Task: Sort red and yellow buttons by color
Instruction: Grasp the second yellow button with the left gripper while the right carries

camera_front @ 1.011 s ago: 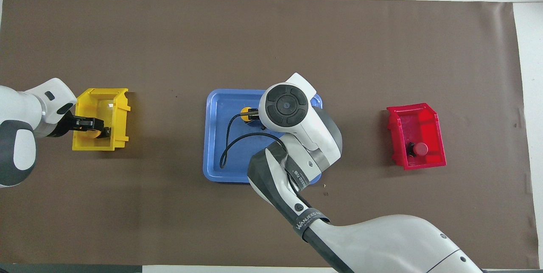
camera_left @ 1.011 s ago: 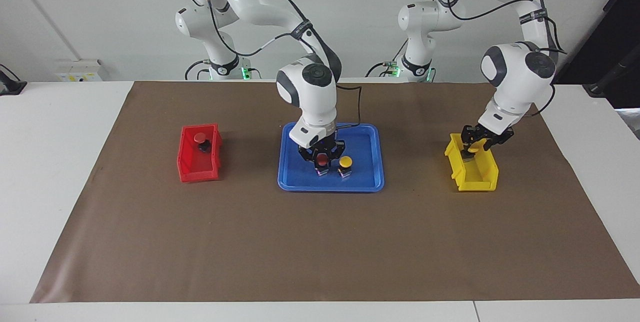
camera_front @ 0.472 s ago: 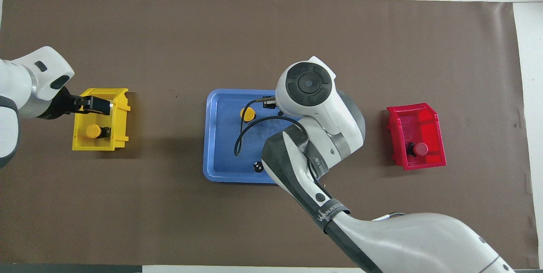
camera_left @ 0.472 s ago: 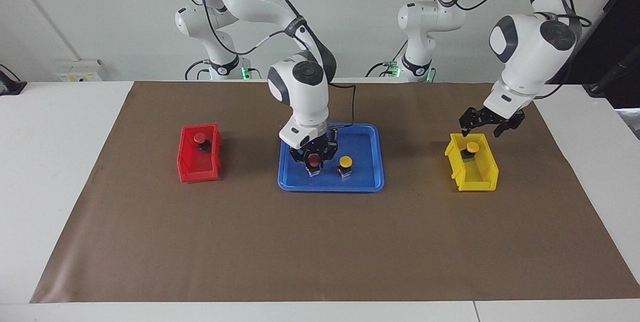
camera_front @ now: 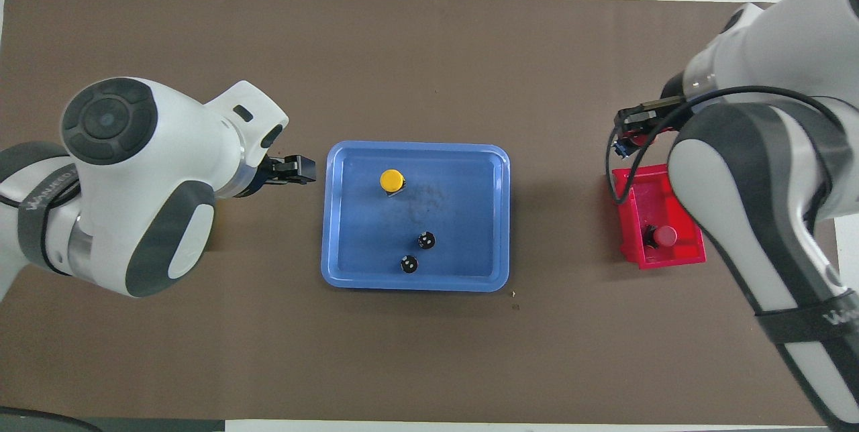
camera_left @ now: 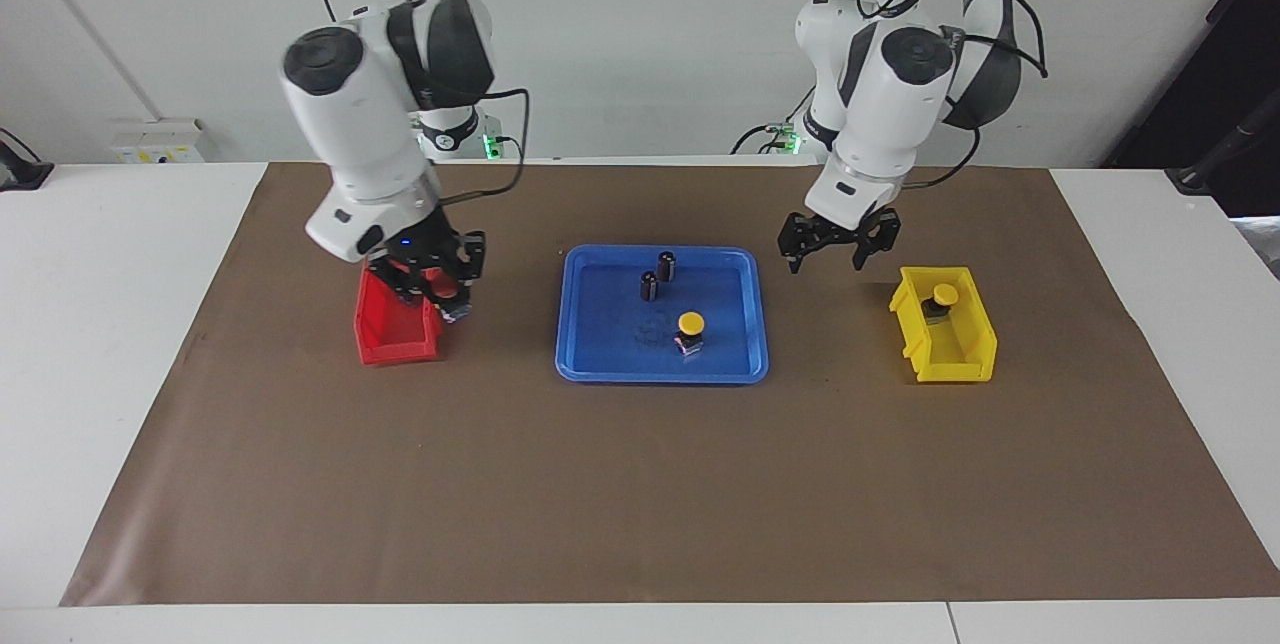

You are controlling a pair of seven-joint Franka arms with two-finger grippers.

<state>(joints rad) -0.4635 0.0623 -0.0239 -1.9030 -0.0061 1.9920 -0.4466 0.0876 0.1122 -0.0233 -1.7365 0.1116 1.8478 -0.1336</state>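
My right hand (camera_left: 432, 286) hangs over the red bin (camera_left: 395, 336), clamped on a red button (camera_left: 440, 292). My left hand (camera_left: 826, 246) hovers wide between the glossy blue tray (camera_left: 735, 364) and yellow bin (camera_left: 950, 349). One domed yellow button (camera_left: 690, 332) stands in the tray.

Two white arms (camera_left: 365, 114) — dark grey joint bands, black cables, black grippers.
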